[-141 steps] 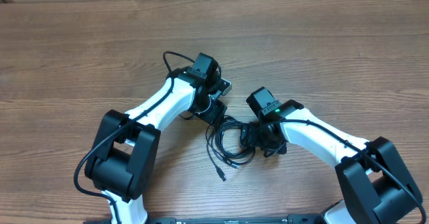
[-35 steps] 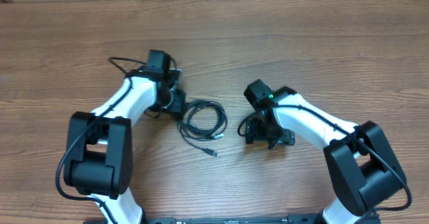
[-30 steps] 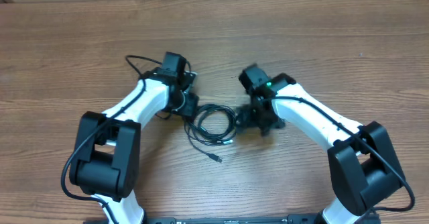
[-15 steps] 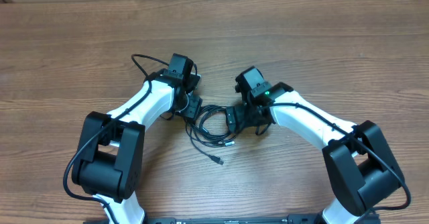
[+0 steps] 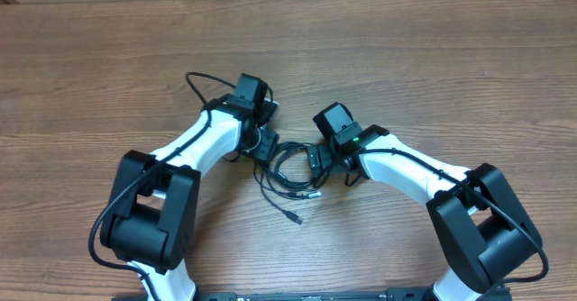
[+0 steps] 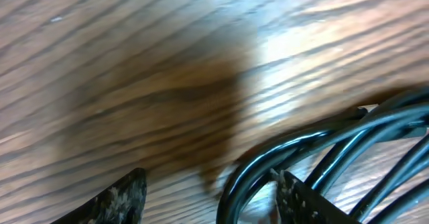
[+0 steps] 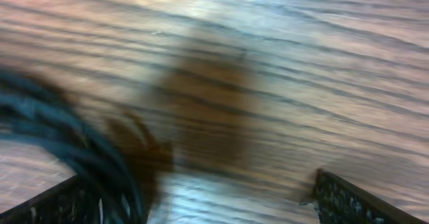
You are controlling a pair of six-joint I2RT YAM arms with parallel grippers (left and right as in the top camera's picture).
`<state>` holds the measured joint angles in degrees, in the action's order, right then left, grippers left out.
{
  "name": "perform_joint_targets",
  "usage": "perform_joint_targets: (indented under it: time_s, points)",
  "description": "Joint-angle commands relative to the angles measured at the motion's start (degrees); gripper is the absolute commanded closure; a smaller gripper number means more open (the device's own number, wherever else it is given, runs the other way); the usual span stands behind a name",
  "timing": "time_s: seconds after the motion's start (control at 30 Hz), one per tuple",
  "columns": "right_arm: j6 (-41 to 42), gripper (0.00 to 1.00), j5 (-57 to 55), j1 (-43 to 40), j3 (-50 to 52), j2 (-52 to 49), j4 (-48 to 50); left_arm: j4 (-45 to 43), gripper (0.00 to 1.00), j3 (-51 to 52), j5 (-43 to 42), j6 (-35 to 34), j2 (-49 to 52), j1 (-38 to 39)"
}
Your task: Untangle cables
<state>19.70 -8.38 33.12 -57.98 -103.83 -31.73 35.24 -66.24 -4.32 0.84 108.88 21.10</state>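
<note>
While the cables (image 5: 289,168) lie coiled on the table (image 5: 433,58), one plug-tipped tail points toward its near edge. The left hand (image 5: 262,147), half spread, straddles the coil's left edge; the right hand (image 5: 315,161) gapes wide at its right.

The left pincer (image 5: 262,147) and right pincer (image 5: 315,160) have converged on the cables (image 5: 287,171).

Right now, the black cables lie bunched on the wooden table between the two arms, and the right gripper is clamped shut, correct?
Not quite: the right gripper is open, not clamped shut. The right wrist view shows its fingers wide apart, with the cables beside one of them. The rest of what you said is right.
</note>
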Motion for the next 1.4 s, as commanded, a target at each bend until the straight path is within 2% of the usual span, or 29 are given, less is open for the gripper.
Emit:
perform_joint_targets:
  time_s: [0.0,0.1,0.17,0.33,0.37,0.43,0.6,0.83,1.0,1.13,1.2,1.27,1.37]
  points:
    - [6.2,0.00,-7.9,-0.1,2.2,0.0,-0.8,0.3,0.37,2.0,-2.5,1.8,2.4,2.2]
    - [12.9,0.00,-11.1,-0.1,2.6,-0.2,-5.4,0.5,0.38,2.0,-0.8,1.7,2.4,2.4]
    - [15.3,0.00,-11.1,-0.1,2.6,-0.2,-7.4,0.8,0.39,2.0,3.7,-0.3,2.4,2.4]
    - [16.3,0.00,-11.1,-0.1,2.6,-0.2,-9.4,6.3,0.35,2.0,28.6,-17.9,2.4,1.7]
    - [16.4,0.00,-11.1,-0.1,2.6,-0.2,-9.8,7.9,0.32,2.0,32.1,-20.3,2.4,1.2]
    - [17.7,0.00,-11.1,-0.1,2.6,-0.2,-10.7,9.2,0.30,2.0,33.2,-21.9,2.4,-0.5]
    - [18.5,0.00,-11.1,-0.2,2.6,-0.2,-11.8,10.8,0.29,2.0,30.1,-24.0,2.4,-6.8]
    - [19.7,0.00,-11.7,-1.0,2.6,-0.2,-13.2,10.7,0.29,2.0,16.5,-22.7,2.4,-17.7]
    - [20.0,0.00,-11.7,-2.0,2.6,-0.2,-13.9,10.5,0.38,2.0,7.2,-22.8,2.4,-24.2]
    - [20.0,0.00,-11.7,-2.1,2.6,-0.2,-14.1,8.6,0.45,3.1,-6.3,-19.2,2.4,-28.3]
    - [20.0,0.00,-11.6,-2.1,2.6,-0.2,-14.0,6.2,0.53,5.2,-5.3,-19.3,2.4,-28.7]
    - [19.5,0.00,-10.9,-2.1,2.6,-0.2,-13.9,4.9,0.53,5.8,-6.7,-17.2,2.4,-27.9]
    - [19.5,0.00,-10.8,-2.1,2.6,-0.2,-13.7,3.9,0.48,5.7,-11.2,-13.1,2.4,-26.1]
